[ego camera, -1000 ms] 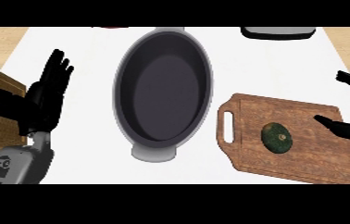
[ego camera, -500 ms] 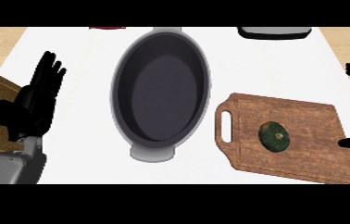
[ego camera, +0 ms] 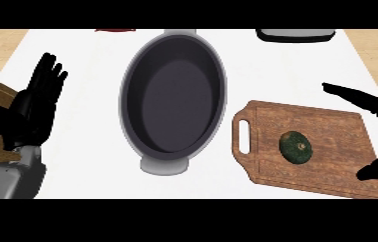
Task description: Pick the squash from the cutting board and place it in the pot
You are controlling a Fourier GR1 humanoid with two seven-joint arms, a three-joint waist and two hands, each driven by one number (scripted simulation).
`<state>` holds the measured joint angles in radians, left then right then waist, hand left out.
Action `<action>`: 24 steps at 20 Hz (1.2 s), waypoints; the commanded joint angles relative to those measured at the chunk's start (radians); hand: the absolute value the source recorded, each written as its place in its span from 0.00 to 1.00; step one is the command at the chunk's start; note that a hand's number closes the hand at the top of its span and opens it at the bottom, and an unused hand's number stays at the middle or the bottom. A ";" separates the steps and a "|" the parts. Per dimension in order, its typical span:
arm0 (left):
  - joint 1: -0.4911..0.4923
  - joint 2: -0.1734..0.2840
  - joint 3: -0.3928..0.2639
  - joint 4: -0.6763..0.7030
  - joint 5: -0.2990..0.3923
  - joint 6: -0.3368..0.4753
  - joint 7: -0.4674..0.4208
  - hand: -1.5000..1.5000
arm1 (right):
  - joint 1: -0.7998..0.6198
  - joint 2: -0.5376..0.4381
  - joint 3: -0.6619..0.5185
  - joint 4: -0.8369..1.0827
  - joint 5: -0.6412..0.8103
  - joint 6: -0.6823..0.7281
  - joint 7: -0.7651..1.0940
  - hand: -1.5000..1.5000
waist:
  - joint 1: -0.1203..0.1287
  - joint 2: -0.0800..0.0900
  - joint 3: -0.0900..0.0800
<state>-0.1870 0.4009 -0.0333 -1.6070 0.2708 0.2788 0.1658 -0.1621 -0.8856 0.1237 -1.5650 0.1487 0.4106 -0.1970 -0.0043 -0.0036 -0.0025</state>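
dark green squash (ego camera: pixel 296 147) sitting on cutting board (ego camera: pixel 325 176) at 4 o'clock, grey pot (ego camera: pixel 173 101) dead center, right hand (ego camera: pixel 354 95) at 3 o'clock with fingers spread, touching nothing, left hand (ego camera: pixel 35 106) resting at 9 o'clock, fingers straight up

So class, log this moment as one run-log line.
squash on cutting board | pot empty | right hand open beside board | left hand resting open

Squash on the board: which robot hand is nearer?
Right robot hand: its fingers reach in beside the squash at the cutting board's right edge. Left robot hand rests left of the pot.
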 commanded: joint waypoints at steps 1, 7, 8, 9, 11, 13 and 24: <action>-0.044 -0.003 0.016 0.014 -0.001 -0.003 0.026 0.50 | 0.002 0.041 0.091 -0.079 0.078 0.028 0.158 0.00 | 0.003 0.003 0.002; 0.007 -0.058 0.017 0.021 -0.059 -0.019 -0.015 0.50 | 0.060 0.137 0.047 -0.257 0.068 0.094 0.326 0.00 | 0.000 0.002 0.002; 0.029 -0.068 0.017 -0.019 -0.065 -0.036 -0.009 0.50 | 0.059 0.162 0.024 -0.166 0.132 0.080 0.238 0.00 | 0.004 0.003 0.002; -0.004 -0.087 -0.012 -0.043 -0.100 0.027 0.040 0.50 | 0.088 0.174 0.069 -0.201 0.155 0.071 0.258 0.00 | 0.002 0.003 0.003; 0.064 -0.089 0.012 -0.033 -0.074 -0.042 -0.018 0.50 | 0.044 0.201 0.053 -0.126 0.187 0.095 0.249 0.00 | 0.007 0.003 0.002; -0.024 -0.088 0.007 -0.074 -0.100 0.004 0.088 0.50 | 0.039 0.240 0.084 -0.142 0.234 0.084 0.308 0.00 | 0.006 0.003 0.003; -0.040 -0.129 0.047 -0.049 -0.145 -0.031 0.103 0.50 | 0.059 0.335 0.062 -0.027 0.438 0.048 0.202 0.00 | 0.005 0.004 0.003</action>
<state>-0.1861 0.2910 0.0230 -1.6387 0.1606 0.2256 0.2090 -0.0924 -0.5991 0.1701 -1.6608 0.5093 0.4896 0.0574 0.0002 -0.0002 -0.0001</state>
